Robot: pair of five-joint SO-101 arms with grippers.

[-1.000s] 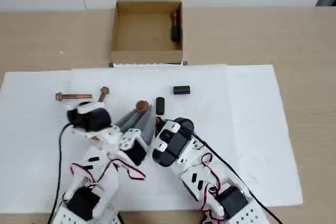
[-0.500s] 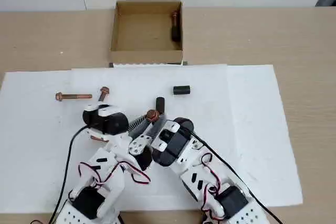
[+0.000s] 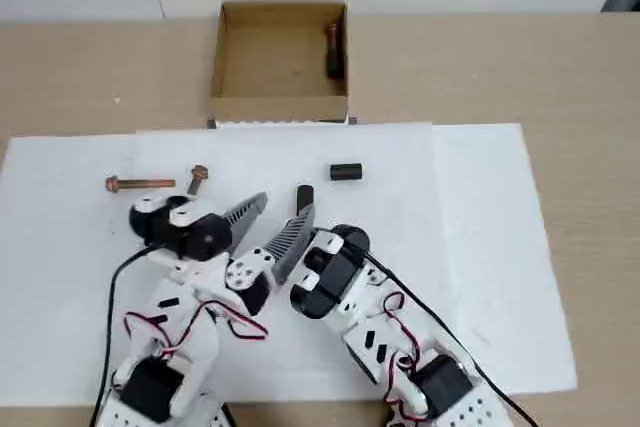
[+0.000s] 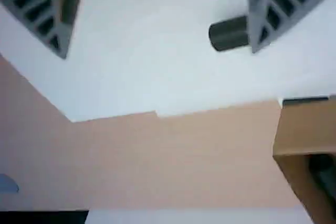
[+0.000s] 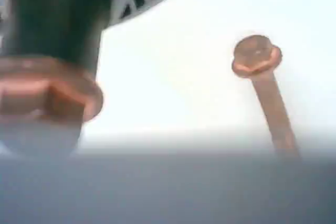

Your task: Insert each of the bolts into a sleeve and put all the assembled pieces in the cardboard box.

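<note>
Copper bolt head (image 5: 47, 95) sits snug against the end of the black sleeve (image 5: 52, 24), and the right gripper (image 5: 58, 3) is pinching that sleeve, so I'd call this piece assembled. It's held over the white paper (image 3: 470, 247), around the middle of the sheet. Meanwhile the left gripper (image 4: 157, 48) is spread wide with nothing in it, one jaw just beside the held piece.

So imo we're right between "insert" and "box it". One finished piece (image 3: 334, 52) already lies in the cardboard box (image 3: 280, 107), tucked along one side wall. Next move looks like the right arm carrying its piece forward, over the box's near wall, then letting go. It'll need enough height to clear that rim.

Room-wise, the way ahead is mostly bare paper. A loose sleeve (image 3: 345, 171) lies between the grippers and the box, a bit off to the side, so probably not in the way. The tightest spot is that left jaw right by the held sleeve. Most of the box floor is free. A long bolt (image 3: 140, 184) and a second bolt (image 3: 197, 177) wait on the left arm's side, apart from all this.
</note>
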